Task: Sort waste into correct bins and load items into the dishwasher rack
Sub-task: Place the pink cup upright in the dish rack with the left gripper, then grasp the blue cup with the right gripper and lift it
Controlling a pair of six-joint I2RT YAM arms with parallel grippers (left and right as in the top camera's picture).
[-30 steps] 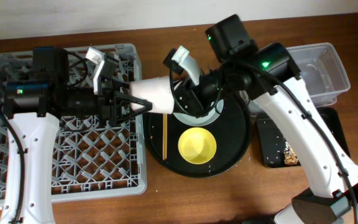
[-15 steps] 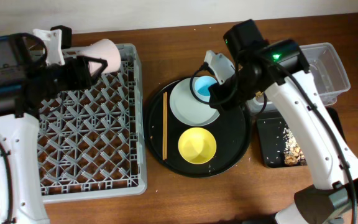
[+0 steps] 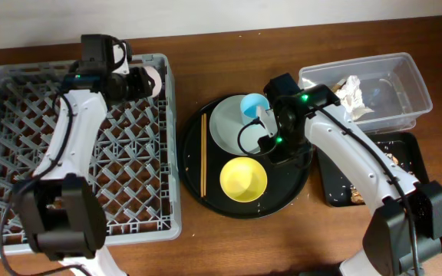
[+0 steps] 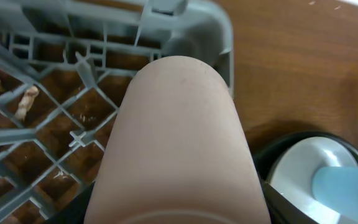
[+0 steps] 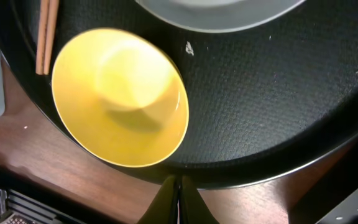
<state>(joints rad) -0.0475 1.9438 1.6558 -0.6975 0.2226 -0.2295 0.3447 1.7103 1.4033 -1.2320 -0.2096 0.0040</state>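
The left arm [image 3: 71, 130] goes up over the dishwasher rack [image 3: 83, 192] to its far right corner. There it bends to the right. The left gripper [image 3: 139, 82] holds the small pink cup [image 3: 152, 80] at that corner, just above the rack's rim. In the left wrist view the cup fills most of the picture, so the fingers holding it are nearly hidden.

The right arm [image 3: 336, 146] comes from the near right and reaches left, over the large round black tray [image 3: 290, 184]. Its end points down at the tray, between the pale plate [image 3: 229, 130] and the yellow bowl [image 3: 243, 178]. From above, the arm hides its own fingers. In the right wrist view the right gripper [image 5: 179, 191] shows as two dark tips pressed together with nothing between them. They hang over the near rim of the tray, just beside the bowl.

The small blue cup [image 3: 253, 105] sits on the far side of the plate. The chopsticks [image 3: 203, 153] lie side by side on the left part of the round tray.

On the right, the white napkin [image 3: 349, 90] lies in the clear tub [image 3: 405, 65]. The shallow black tray [image 3: 336, 180] sits just in front of the tub. The arm covers part of it. Beige food scraps [image 3: 357, 193] lie in it, but they are too small to make out well.
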